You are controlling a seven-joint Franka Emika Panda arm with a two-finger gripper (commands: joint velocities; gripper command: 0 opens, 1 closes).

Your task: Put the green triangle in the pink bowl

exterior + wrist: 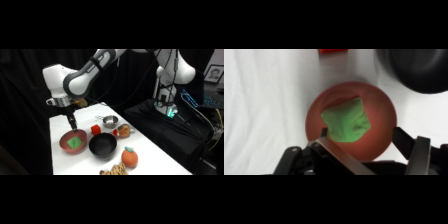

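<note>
On the white table (60, 150) the arm (80, 80) reaches down over the pink bowl (384, 117), which sits just beside the black bowl (102, 145). Its gripper (369, 145) hovers above the rim, fingers (416, 150) spread wide and holding nothing (apparently a release). Inside the bowl the green triangle (346, 121) lies flat, so the placing looks done.

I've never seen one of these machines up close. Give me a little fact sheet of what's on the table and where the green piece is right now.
Green triangle: lying inside the pink bowl
Gripper: just above the bowl, fingers apart on either side of the triangle, not clamping it
Black bowl: right beside the pink bowl
Orange fruit toy: near the table's front edge
Small silver bowl: farther back
Table: white
</note>
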